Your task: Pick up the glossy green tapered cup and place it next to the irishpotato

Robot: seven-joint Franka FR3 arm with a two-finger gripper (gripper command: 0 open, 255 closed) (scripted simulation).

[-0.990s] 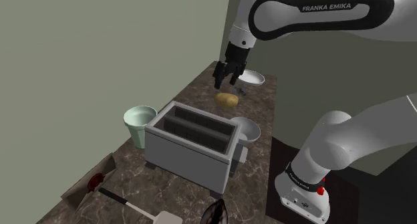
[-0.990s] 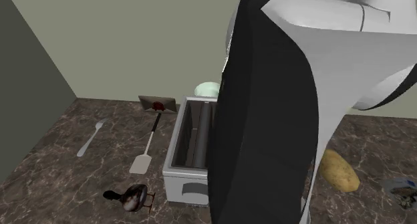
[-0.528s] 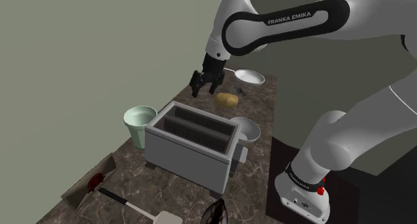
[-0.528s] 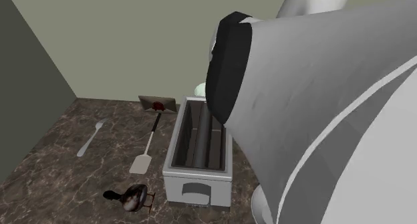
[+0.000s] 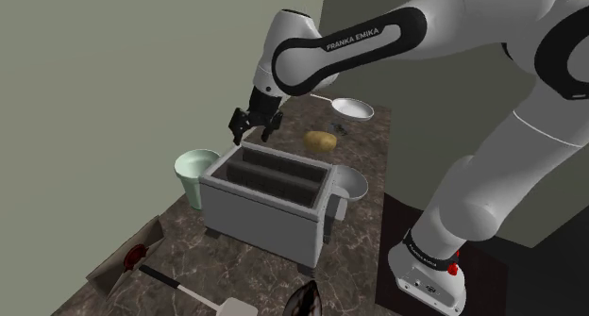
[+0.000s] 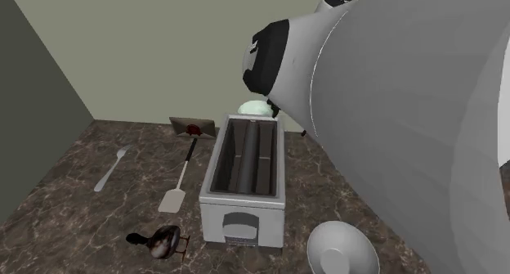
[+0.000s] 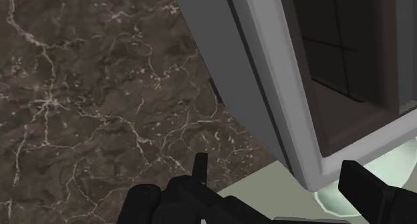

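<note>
Centrally, the gripper (image 5: 251,132) hovers wide open and empty above the toaster's (image 5: 269,206) rear edge. The pale green cup (image 5: 196,173) stands left of centre on the tabletop (image 5: 363,234), beside the toaster, well apart from the potato (image 5: 320,141).

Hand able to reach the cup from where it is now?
Probably yes: the open hand hangs over the toaster corner, and the cup stands beside it with nothing above its rim. The toaster crowds one side.
</note>
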